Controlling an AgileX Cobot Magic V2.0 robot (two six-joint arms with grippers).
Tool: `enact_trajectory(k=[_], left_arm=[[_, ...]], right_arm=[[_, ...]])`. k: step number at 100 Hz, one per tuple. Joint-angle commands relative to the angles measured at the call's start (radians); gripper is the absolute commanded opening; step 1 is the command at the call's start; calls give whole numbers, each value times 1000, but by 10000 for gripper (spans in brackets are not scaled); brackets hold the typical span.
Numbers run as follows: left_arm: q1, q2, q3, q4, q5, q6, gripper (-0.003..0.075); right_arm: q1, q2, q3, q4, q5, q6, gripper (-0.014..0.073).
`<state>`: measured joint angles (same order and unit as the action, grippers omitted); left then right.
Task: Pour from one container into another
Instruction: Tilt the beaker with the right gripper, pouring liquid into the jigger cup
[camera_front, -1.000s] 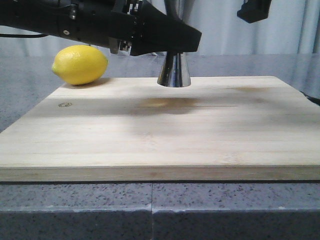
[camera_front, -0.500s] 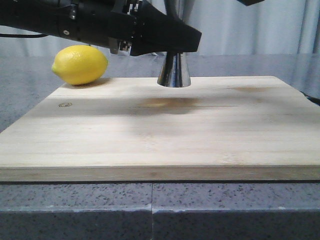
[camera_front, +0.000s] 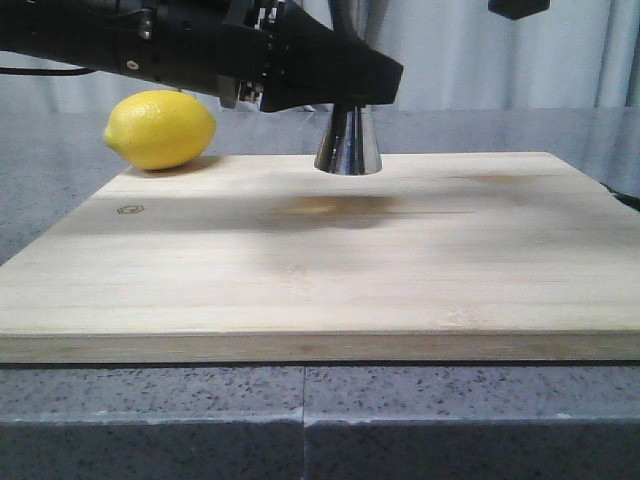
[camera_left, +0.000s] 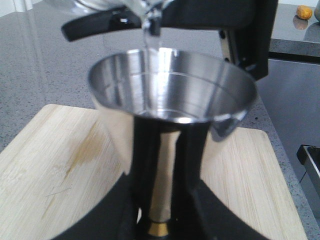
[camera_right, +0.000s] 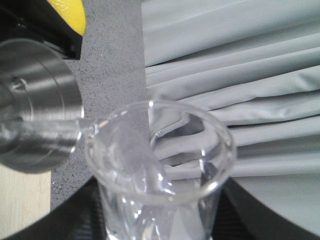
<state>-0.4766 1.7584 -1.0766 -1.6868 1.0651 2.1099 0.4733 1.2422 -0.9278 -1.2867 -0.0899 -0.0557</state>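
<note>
Two grippers are at work before you. Your left gripper (camera_left: 160, 220) is clamped around the waist of the steel jigger (camera_left: 172, 112), which is held upright in the air above the wooden cutting board (camera_front: 320, 260). Your right gripper (camera_right: 160, 220) grips the glass beaker (camera_right: 160, 165) — tipped, lip just over the jigger's open cup, a thin clear stream falling in. One lemon (camera_front: 160, 128) lies on the bench (camera_front: 300, 420) beside the board's far left corner.

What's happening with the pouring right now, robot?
Left tool shut on jigger. Right tool shut on beaker, tipped, water streaming into jigger. Lemon off aside, nothing blocking.
</note>
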Motion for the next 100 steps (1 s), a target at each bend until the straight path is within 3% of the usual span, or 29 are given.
enact_trajectory(k=[1,100], left_arm=[[-9,-40,-30,-67,65,-7,59],[-9,-40,-30,-67,65,-7,59]], right_arm=[[2,-29,-39,-6,-10,-3,311],[2,-29,-39,-125,-39,-3,311]])
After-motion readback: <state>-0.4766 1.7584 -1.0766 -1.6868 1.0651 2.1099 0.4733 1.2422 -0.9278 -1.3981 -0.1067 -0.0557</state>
